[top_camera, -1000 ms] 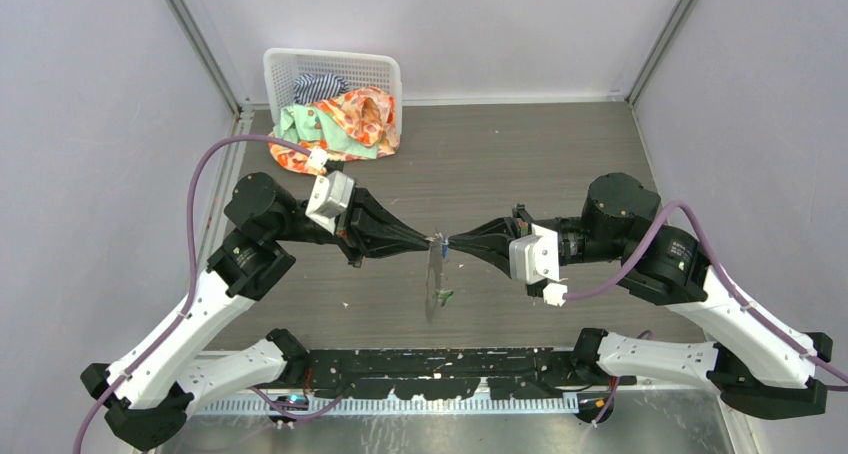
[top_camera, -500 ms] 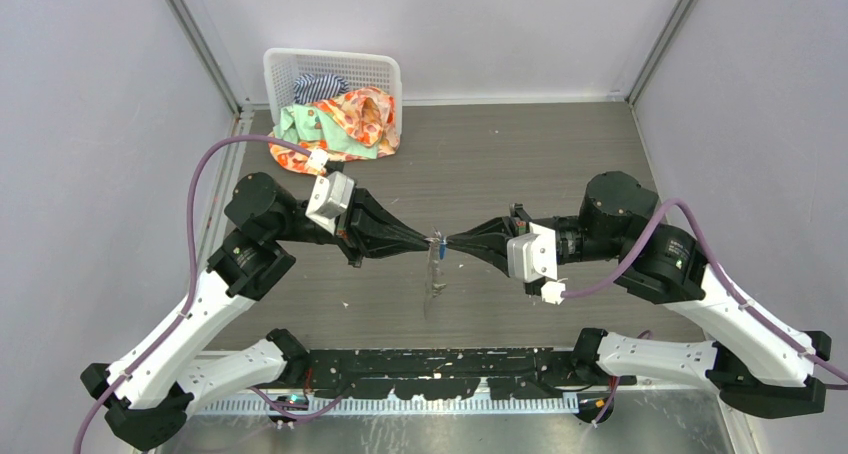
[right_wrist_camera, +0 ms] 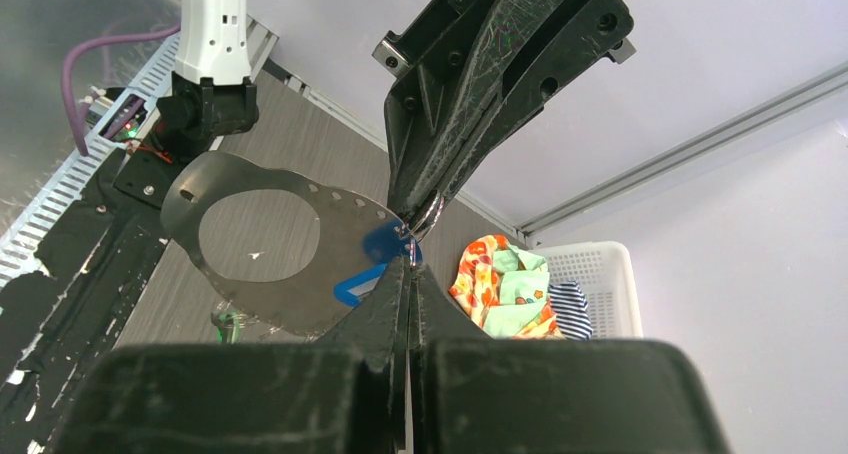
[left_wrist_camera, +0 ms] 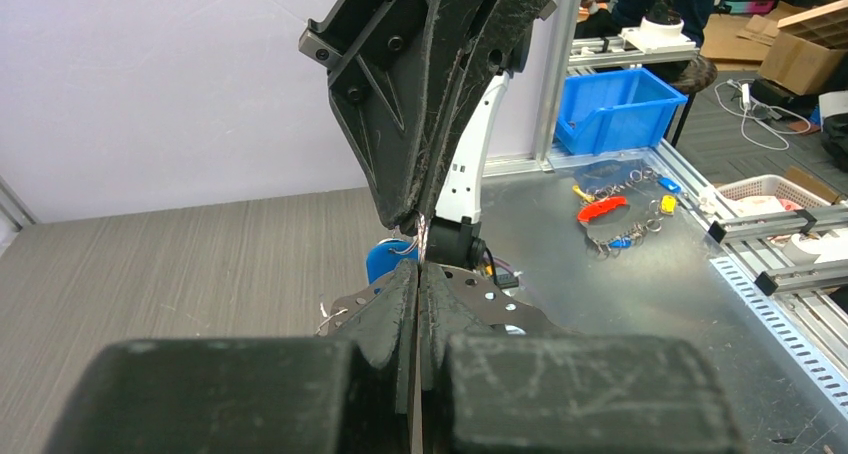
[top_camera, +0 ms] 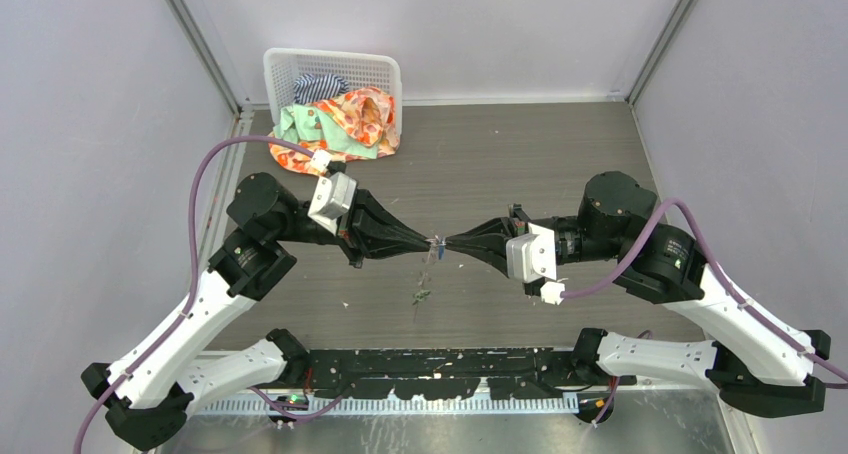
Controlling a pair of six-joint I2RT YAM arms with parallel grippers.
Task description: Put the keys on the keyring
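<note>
The green key [top_camera: 420,296] has shifted left; left end effector [top_camera: 429,242] and right end effector [top_camera: 446,242] both pinch the keyring [right_wrist_camera: 345,229].

Reaching in from lower left and lower right of the top view with both arms, elbows bent out at mid left and mid right. Meeting nose to nose at centre frame with left gripper [top_camera: 425,242] and right gripper [top_camera: 450,241], tips nearly touching. Clamped tight on both sides: fingers [left_wrist_camera: 395,309] pressed flat together, same in right wrist view [right_wrist_camera: 385,309].
</note>
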